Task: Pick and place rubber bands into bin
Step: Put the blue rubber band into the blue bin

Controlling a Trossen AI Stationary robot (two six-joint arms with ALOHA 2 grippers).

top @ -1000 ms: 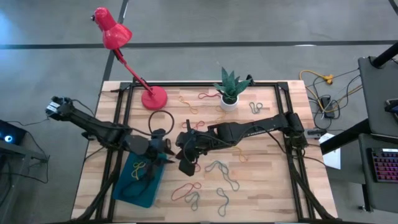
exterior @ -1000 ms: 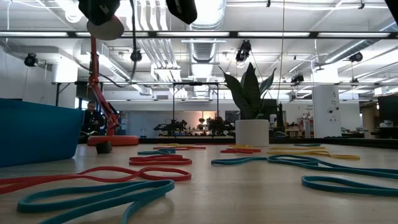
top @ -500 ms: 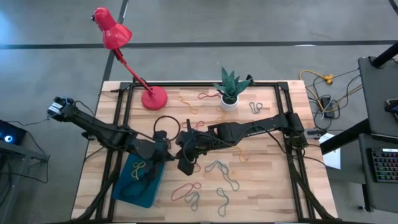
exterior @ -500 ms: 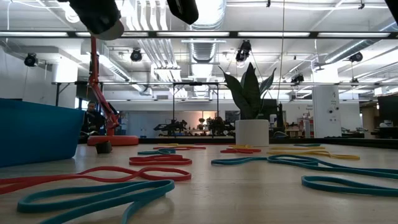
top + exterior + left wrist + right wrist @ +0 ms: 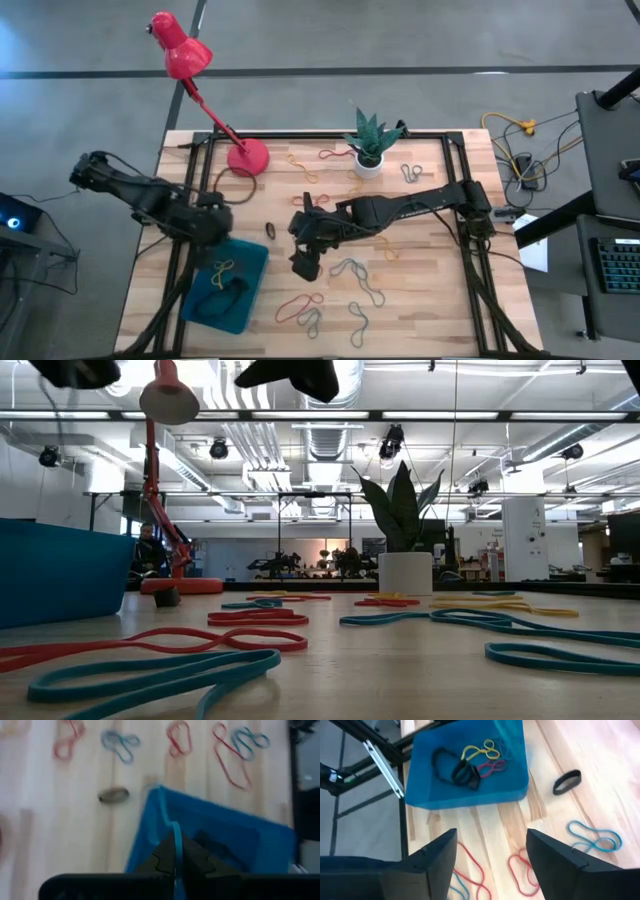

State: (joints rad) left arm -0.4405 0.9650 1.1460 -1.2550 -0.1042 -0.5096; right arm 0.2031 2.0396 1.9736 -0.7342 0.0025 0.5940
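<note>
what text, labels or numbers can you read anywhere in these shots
None can be read.
The bin, lamp and plant pot carry no visible lettering.
Possible signs in the room behind the table in the low view are too small and blurred to read.

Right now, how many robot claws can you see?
2. The left gripper is shut by the bin's corner; the right gripper is open over the table's middle, beside the bin.

wooden table (image 5: 430, 300) carries bin (image 5: 250, 262); scattered rubber bands (image 5: 358, 277); lamp (image 5: 247, 157); plant pot (image 5: 368, 165).
</note>
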